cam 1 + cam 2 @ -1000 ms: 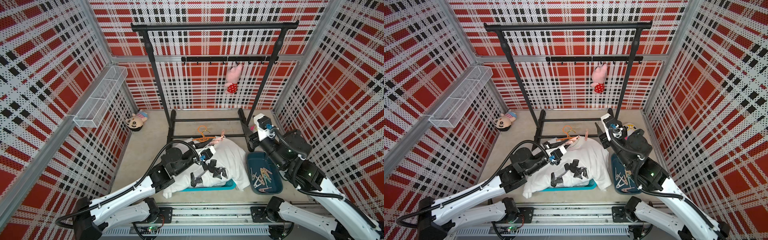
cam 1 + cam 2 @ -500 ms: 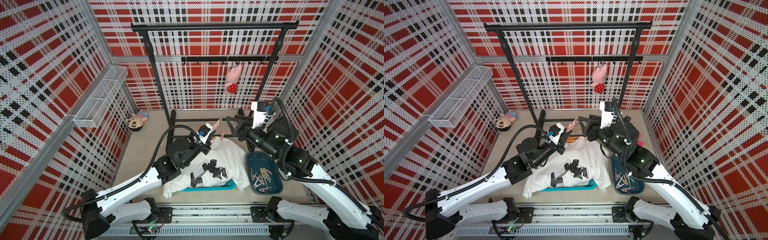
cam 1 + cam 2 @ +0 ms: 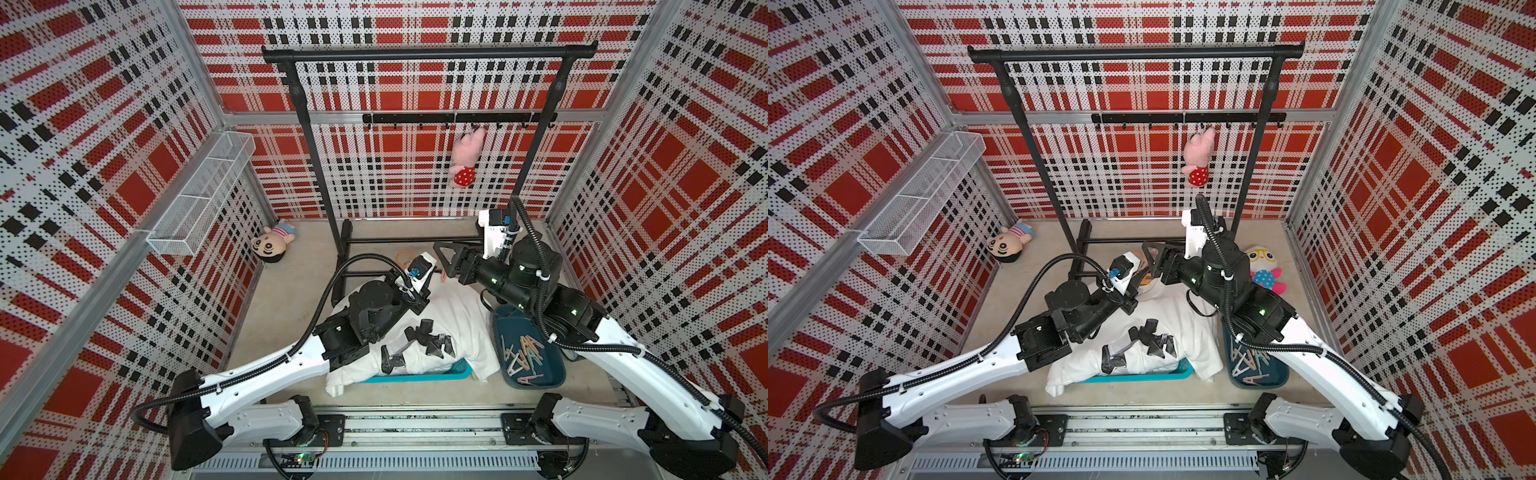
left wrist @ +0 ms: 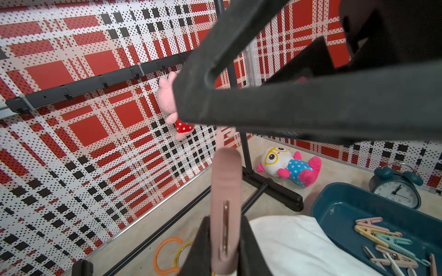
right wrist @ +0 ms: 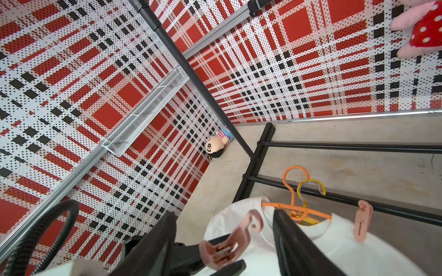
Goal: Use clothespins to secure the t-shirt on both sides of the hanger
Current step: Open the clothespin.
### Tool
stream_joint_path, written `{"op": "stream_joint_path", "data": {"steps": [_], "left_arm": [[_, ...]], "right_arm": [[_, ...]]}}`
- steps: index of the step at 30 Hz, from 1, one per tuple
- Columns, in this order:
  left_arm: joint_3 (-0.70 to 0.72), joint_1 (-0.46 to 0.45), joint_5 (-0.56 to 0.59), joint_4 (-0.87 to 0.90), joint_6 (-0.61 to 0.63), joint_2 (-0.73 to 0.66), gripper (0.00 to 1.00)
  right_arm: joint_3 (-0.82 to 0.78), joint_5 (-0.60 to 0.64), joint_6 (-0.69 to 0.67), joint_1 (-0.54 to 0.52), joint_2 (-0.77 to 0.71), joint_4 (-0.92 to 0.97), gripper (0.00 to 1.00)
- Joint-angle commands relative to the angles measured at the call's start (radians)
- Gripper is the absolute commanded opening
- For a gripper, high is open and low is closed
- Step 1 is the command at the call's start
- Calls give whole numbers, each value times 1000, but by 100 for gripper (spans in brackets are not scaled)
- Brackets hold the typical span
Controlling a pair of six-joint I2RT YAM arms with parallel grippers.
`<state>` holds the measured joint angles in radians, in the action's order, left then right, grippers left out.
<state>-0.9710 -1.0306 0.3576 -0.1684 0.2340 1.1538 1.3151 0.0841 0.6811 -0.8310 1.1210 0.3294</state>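
Note:
A white t-shirt [image 3: 457,320] lies on an orange hanger [image 5: 296,208] on the floor, draped over a teal basket. My left gripper [image 4: 224,243] is shut on a pink clothespin [image 4: 224,191], holding it up above the shirt's collar. My right gripper [image 5: 224,224] is open, and its jaws stand wide on either side of that same clothespin [image 5: 229,241] without touching it. In both top views the two grippers meet over the collar, with the right gripper [image 3: 442,262] facing the left arm. A second pink clothespin [image 5: 363,219] is clipped on the shirt's shoulder. More clothespins [image 3: 523,353] lie in a dark teal tray [image 3: 552,374].
A black clothes rack [image 3: 415,54] stands behind the shirt, its base bars [image 5: 346,145] close by. A pink plush [image 3: 465,158] hangs from a hook rail. Other plush toys [image 3: 272,245] [image 3: 1262,266], an alarm clock [image 4: 397,188] and a wire wall basket [image 3: 203,195] are around.
My left gripper lifted the pink clothespin up and toward the rack. My right arm swung left from beside the tray, opened wider, and now brackets that clothespin.

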Motion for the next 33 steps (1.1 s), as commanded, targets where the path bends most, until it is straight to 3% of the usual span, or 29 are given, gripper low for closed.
{"op": "stream_joint_path", "data": {"steps": [1, 10, 23, 33], "left_arm": [[-7, -17, 41, -36, 20, -23, 0], [-20, -54, 70, -39, 54, -18, 0], [-19, -74, 79, -54, 73, -26, 0], [-41, -94, 76, -31, 75, -20, 0]], "right_arm": [[-3, -56, 42, -5, 11, -25, 64], [-21, -94, 73, -5, 15, -45, 62], [-29, -84, 83, -5, 11, -87, 42], [-31, -85, 68, -5, 17, -94, 38]]}}
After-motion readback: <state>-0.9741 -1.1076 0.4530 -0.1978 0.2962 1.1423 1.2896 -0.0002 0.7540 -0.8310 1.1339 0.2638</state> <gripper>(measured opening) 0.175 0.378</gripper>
